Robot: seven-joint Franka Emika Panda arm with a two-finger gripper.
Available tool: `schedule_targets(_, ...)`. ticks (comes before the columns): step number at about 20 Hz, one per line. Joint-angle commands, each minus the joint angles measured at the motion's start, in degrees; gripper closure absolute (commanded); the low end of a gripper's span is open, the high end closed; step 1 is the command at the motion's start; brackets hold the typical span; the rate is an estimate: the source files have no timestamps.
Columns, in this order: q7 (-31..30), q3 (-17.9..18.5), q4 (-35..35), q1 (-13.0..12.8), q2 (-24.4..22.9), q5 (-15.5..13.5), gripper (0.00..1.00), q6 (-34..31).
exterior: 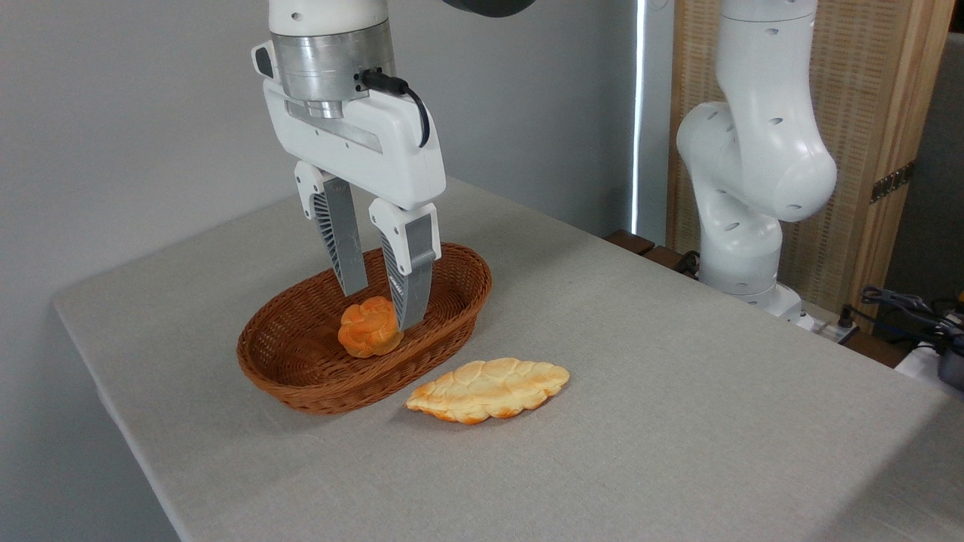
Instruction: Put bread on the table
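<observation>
A grey-clothed table (678, 421) fills the view. On it, the wicker basket (301, 376) holds the knotted orange bun (368, 327); the gripper (380, 305) straddles it, fingers parted, seemingly positioned to grasp. A leaf-shaped loaf (489, 389) lies just beside the basket.

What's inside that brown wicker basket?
One small orange knotted bun sits in the basket, with the robot's hand reaching in around it. The near wall hides part of the floor, and the fingers cover part of the bun.
</observation>
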Motion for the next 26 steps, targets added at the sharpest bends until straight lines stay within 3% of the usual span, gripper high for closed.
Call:
schedule_targets(1, -0.2, 0.7, -0.2, -0.3, -0.3, -1.1, 0.00, -1.1)
schedule_targets(26, -0.2, 0.6, -0.2, -0.3, -0.2, -1.0, 0.00, -2.9)
